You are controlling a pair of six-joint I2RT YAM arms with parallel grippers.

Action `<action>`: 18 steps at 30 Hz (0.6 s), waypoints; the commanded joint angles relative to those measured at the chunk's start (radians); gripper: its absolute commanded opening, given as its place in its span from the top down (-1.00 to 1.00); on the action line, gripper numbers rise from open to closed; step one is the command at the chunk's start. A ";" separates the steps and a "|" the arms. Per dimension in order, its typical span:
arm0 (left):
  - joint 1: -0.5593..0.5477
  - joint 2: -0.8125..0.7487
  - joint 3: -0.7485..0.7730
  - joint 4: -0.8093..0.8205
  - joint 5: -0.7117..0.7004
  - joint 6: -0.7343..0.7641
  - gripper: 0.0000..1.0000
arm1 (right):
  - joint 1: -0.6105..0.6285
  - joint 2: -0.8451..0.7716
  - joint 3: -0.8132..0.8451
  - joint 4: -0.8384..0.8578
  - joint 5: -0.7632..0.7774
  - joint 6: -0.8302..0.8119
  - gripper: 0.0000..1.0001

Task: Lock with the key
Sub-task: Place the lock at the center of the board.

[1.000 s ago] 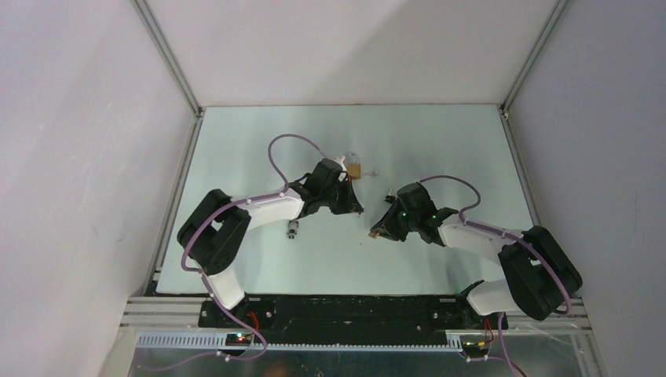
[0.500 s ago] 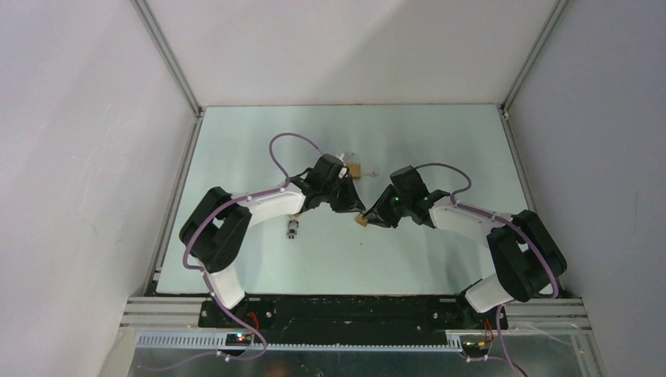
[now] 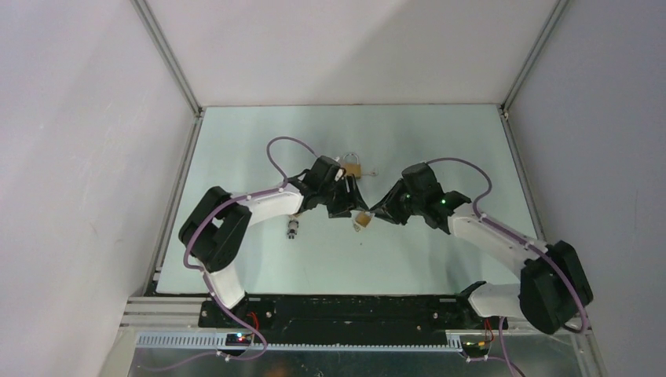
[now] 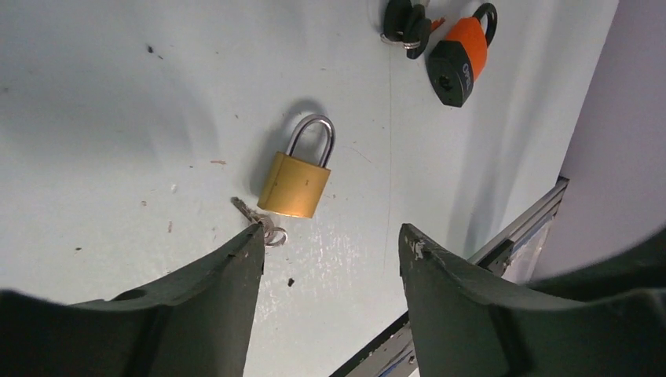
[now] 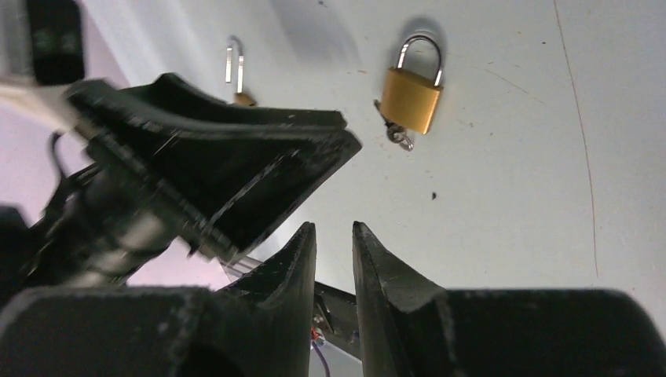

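In the left wrist view a brass padlock [image 4: 297,179] lies flat on the pale table, shackle pointing away. A small key [image 4: 250,214] on a ring sticks out at its lower left, right by my left fingertip. My left gripper [image 4: 331,229] is open above bare table, with nothing between its fingers. In the top view it [image 3: 349,208] meets my right gripper [image 3: 375,214] tip to tip, with a small brass piece [image 3: 363,221] between them. The right gripper [image 5: 334,225] has its jaws a narrow gap apart with nothing between them. The right wrist view shows a brass padlock [image 5: 410,98] with a key [image 5: 397,135].
An orange padlock [image 4: 458,55] and black keys [image 4: 404,20] lie farther off. Another brass padlock [image 3: 353,167] lies behind the left gripper. A small metal item [image 3: 292,229] lies left of centre. A second shackle [image 5: 234,67] shows behind the left fingers [image 5: 236,173]. The frame rail [image 4: 510,228] runs nearby.
My left gripper has gone from shut to open. The right arm has risen clear of the small brass piece.
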 commanded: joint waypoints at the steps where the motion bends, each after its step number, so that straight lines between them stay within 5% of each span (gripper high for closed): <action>1: 0.021 -0.032 -0.017 -0.003 -0.029 -0.019 -0.36 | 0.000 -0.100 0.039 -0.075 0.060 -0.016 0.45; 12: 0.092 -0.350 -0.167 -0.243 -0.467 0.139 -0.74 | 0.103 -0.261 0.036 -0.162 0.158 -0.117 0.35; 13: 0.095 -0.380 -0.189 -0.257 -0.503 0.157 -0.91 | 0.110 -0.267 0.032 -0.164 0.158 -0.123 0.30; 15: 0.104 -0.404 -0.215 -0.289 -0.597 0.191 -0.98 | 0.131 -0.285 0.024 -0.152 0.156 -0.146 0.00; 18: 0.128 -0.384 -0.215 -0.321 -0.649 0.245 -0.99 | 0.151 -0.311 0.006 -0.106 0.157 -0.174 -0.18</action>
